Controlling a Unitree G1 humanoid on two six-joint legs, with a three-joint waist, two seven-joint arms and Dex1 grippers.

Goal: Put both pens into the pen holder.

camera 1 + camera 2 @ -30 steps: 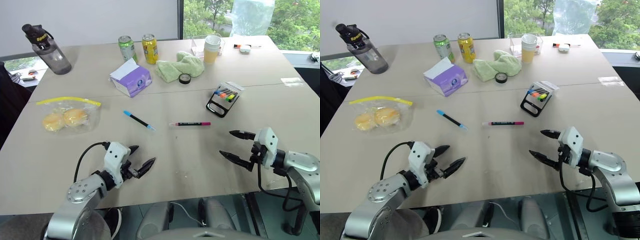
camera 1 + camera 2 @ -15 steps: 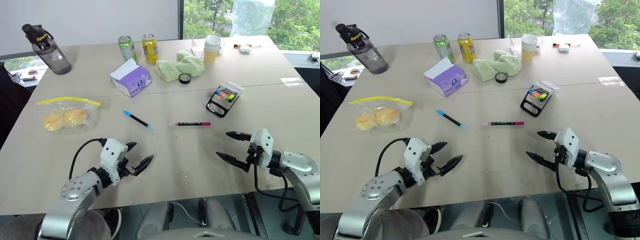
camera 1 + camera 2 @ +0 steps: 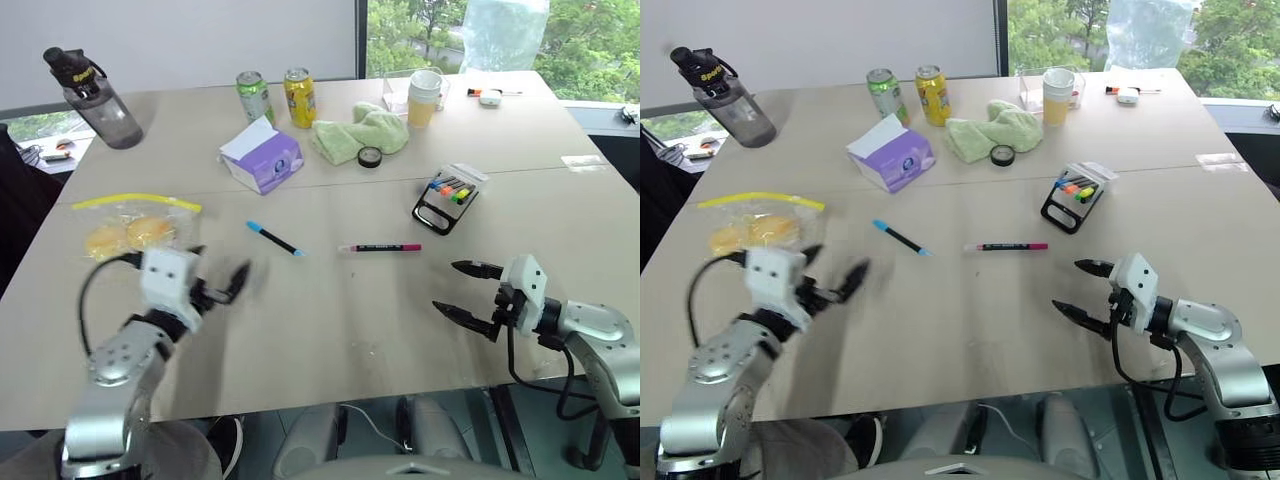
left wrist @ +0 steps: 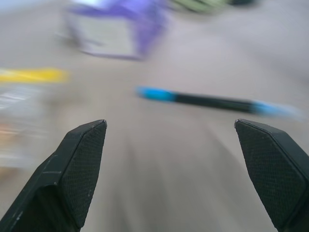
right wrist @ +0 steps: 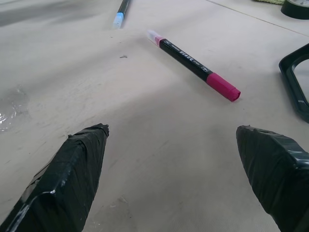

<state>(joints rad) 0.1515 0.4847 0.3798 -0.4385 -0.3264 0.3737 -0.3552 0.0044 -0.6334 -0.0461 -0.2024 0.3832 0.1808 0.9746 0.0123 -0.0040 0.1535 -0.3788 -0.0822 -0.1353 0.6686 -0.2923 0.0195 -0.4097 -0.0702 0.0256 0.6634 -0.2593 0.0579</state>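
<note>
The black pen with light blue ends lies left of centre on the table, and the pink pen lies to its right. The black wire pen holder with coloured marker caps stands farther back on the right. My left gripper is open and empty, blurred, hovering near the table's left side short of the black pen. My right gripper is open and empty above the table's front right, facing the pink pen, with the holder's rim to one side.
A zip bag of buns lies just beyond the left gripper. A purple tissue box, two cans, a green cloth, a tape roll, a cup and a water bottle stand farther back.
My left gripper has swung left and upward toward the bun bag, still open. The right gripper and both pens have stayed in place.
</note>
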